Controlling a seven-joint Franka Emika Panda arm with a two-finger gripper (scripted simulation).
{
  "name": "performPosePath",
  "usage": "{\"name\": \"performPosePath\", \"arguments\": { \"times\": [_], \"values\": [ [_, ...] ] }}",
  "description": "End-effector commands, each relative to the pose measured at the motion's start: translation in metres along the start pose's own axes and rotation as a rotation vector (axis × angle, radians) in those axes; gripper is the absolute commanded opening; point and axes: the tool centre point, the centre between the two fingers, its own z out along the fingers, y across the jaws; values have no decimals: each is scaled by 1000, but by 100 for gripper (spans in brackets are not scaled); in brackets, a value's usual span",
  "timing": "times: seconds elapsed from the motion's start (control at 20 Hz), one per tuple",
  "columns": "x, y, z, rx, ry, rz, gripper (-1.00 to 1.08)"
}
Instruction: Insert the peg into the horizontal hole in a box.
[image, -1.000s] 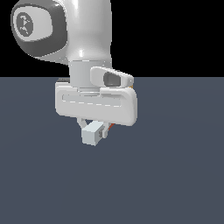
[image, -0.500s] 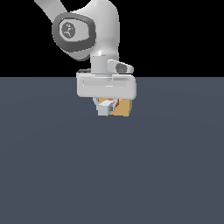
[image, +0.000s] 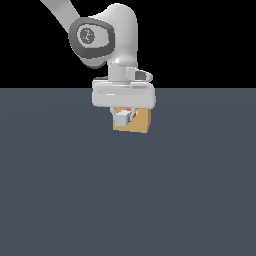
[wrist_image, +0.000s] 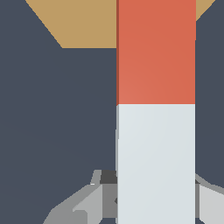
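Peg (wrist_image: 155, 109) sits clamped between the fingers of the tool (image: 123, 119), red end directed at the tan box (image: 140, 121) just beyond.

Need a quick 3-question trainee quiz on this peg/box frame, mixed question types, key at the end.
1. True or false: the tool holds the peg.
2. Multiple choice: in the wrist view, which part of the peg lies nearest the fingers? A) the brick-red part B) the light grey part C) neither, the peg is one colour.
3. Short answer: what tan object shows behind the tool in the exterior view, and is its hole visible?

Key:
1. True.
2. B.
3. The box; its hole is not visible in either view, being hidden by the peg and the tool.
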Motion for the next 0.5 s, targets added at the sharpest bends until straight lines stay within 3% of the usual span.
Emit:
{"name": "performPosePath", "arguments": {
  "times": [0.0, 0.45],
  "values": [
    [0, 0, 0, 0, 0, 0, -100],
    [0, 3, -1, -1, 1, -2, -100]
  ]
}}
